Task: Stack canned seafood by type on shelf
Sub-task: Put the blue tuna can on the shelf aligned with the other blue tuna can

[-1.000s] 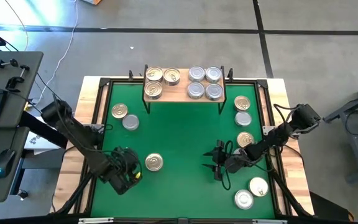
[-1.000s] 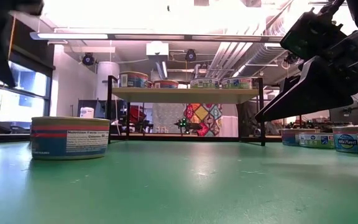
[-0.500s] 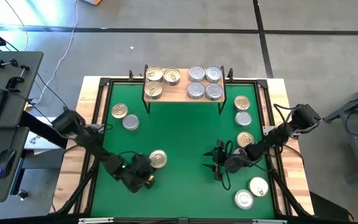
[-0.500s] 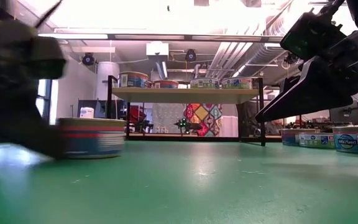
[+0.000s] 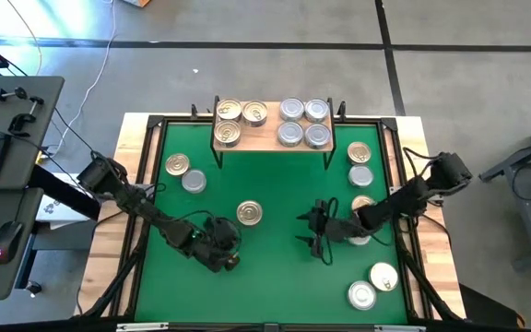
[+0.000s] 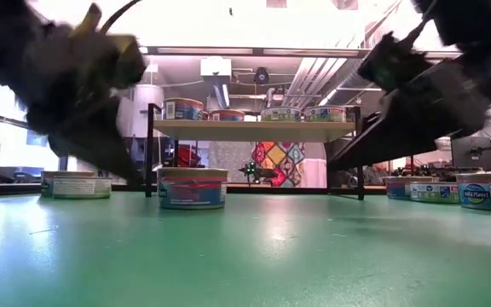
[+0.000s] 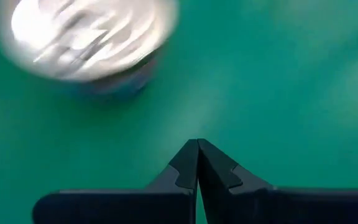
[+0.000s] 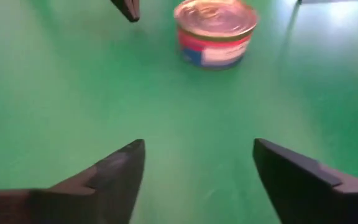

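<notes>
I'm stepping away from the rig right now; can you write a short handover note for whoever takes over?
Left gripper: shut, empty, low over the table's near-left part.
Right gripper: fingers open, empty, facing the gold-lidded tin standing alone mid-table.
Shelf: three gold-lidded tins on its left part, four silver-lidded tins on its right, all in a single layer.
Left to shelve: two tins at the table's left, three or four along the right edge (one partly hidden by the right arm), two at the near-right corner, plus the mid-table one.
</notes>
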